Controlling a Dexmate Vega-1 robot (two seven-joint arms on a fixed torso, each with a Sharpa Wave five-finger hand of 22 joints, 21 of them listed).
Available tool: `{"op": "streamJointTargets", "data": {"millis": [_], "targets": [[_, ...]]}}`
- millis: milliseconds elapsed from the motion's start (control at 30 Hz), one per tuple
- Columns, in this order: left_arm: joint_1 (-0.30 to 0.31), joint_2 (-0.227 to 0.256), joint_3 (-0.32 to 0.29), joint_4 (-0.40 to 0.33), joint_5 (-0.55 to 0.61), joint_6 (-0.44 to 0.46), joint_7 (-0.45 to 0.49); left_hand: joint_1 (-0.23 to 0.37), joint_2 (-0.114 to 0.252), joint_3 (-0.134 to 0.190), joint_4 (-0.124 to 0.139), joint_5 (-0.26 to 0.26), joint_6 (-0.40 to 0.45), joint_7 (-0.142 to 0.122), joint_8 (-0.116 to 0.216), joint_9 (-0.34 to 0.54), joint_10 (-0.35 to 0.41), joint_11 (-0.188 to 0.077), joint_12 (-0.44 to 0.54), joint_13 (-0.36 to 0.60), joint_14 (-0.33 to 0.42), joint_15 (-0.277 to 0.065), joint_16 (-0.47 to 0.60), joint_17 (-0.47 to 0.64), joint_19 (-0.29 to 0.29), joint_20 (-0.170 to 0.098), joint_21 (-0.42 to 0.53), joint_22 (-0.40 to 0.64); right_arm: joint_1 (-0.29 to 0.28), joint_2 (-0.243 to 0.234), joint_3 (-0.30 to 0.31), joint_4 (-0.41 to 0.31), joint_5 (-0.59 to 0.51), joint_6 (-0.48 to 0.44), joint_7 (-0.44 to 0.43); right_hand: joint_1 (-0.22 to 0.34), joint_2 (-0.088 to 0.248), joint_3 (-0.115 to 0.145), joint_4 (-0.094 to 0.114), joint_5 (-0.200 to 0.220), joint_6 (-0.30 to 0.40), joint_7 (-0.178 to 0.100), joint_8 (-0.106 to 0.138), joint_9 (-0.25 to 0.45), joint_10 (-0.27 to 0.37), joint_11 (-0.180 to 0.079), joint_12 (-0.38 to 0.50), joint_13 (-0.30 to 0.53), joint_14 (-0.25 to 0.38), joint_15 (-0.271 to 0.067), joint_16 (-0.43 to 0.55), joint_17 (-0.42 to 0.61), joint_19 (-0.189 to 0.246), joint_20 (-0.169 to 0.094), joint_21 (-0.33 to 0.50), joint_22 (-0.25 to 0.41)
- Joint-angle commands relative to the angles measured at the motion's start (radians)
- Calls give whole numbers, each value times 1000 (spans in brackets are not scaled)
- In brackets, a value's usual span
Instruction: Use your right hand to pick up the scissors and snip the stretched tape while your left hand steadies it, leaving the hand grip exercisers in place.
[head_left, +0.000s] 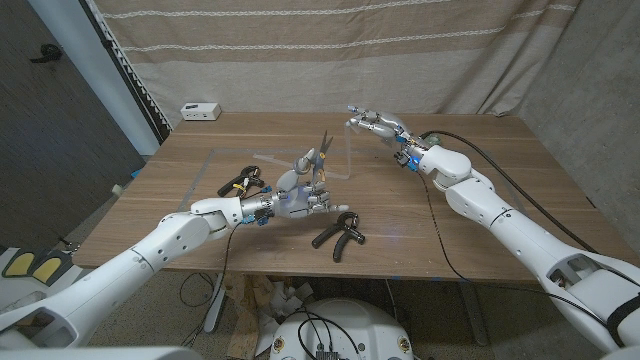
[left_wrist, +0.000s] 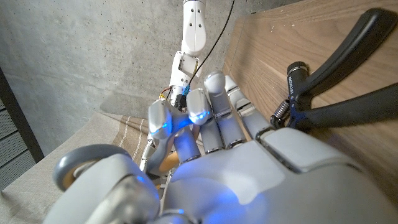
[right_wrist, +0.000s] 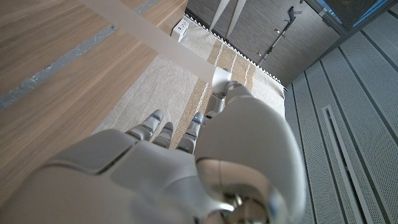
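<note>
My left hand (head_left: 300, 193) is near the table's middle and grips the scissors (head_left: 320, 152), whose grey blades point up and away from me. My right hand (head_left: 376, 122) is raised over the far middle of the table and pinches one end of the clear tape (head_left: 351, 150). The tape hangs stretched from that hand down toward the table, just right of the blades. In the right wrist view the tape (right_wrist: 155, 38) runs as a pale band to my fingertips (right_wrist: 219, 84). One black hand grip exerciser (head_left: 339, 235) lies in front of my left hand, and another (head_left: 243, 183) beside its wrist.
A small white box (head_left: 200, 111) sits at the far left corner of the wooden table (head_left: 480, 150). Faint tape lines mark the table's left half. A black cable (head_left: 505, 170) trails along my right arm. A curtain hangs behind the table.
</note>
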Motion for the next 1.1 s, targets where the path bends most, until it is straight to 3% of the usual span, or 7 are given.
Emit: {"op": "streamJointTargets", "data": {"millis": [33,200,667,800,1100], "targets": [[-14,-9,9,16,5,11,-25,-5,-2,-215,-58,5,219,221,42,4,54,-43,3,4,1,-69,5,-1,10,-48,5,3,19,32,-13,33,16,3,27,-5,2,7,-2,-2,2,-2,5,3,-4,-9,-2,3,-8,-133,1,-1,-5,-59,5,3],[-18,-5,6,11,11,9,-25,-6,-2,-215,-58,5,219,221,42,3,56,-43,4,4,1,-68,6,-2,10,-48,5,5,11,38,-15,32,35,-4,41,-6,2,8,-2,-4,-1,-3,3,4,-5,-10,-3,2,-8,-136,1,-1,-6,-60,5,3],[-50,-45,28,74,-2,20,-97,-7,-1,-215,-58,8,221,221,43,4,56,-46,4,4,4,-66,10,-4,11,-47,7,10,7,43,-6,41,55,5,54,-8,2,11,-1,-10,0,-11,2,8,-4,-10,-1,2,-9,-138,1,-1,-9,-60,5,3],[-56,-76,34,120,-38,40,-141,-8,-1,-214,-57,9,221,221,43,4,60,-45,5,4,4,-65,13,-2,11,-47,7,11,8,43,-1,44,63,5,60,-8,2,12,-1,-11,-1,-11,1,9,-4,-10,-1,2,-9,-137,1,-1,-9,-60,5,3],[-72,-89,44,143,-15,39,-168,-8,0,-214,-57,11,221,221,43,4,61,-48,4,4,4,-66,20,7,11,-47,8,13,3,42,-1,39,68,2,63,-10,1,14,-1,-14,0,-11,0,10,-5,-10,-1,2,-8,-137,2,-1,-9,-58,5,3]]}}
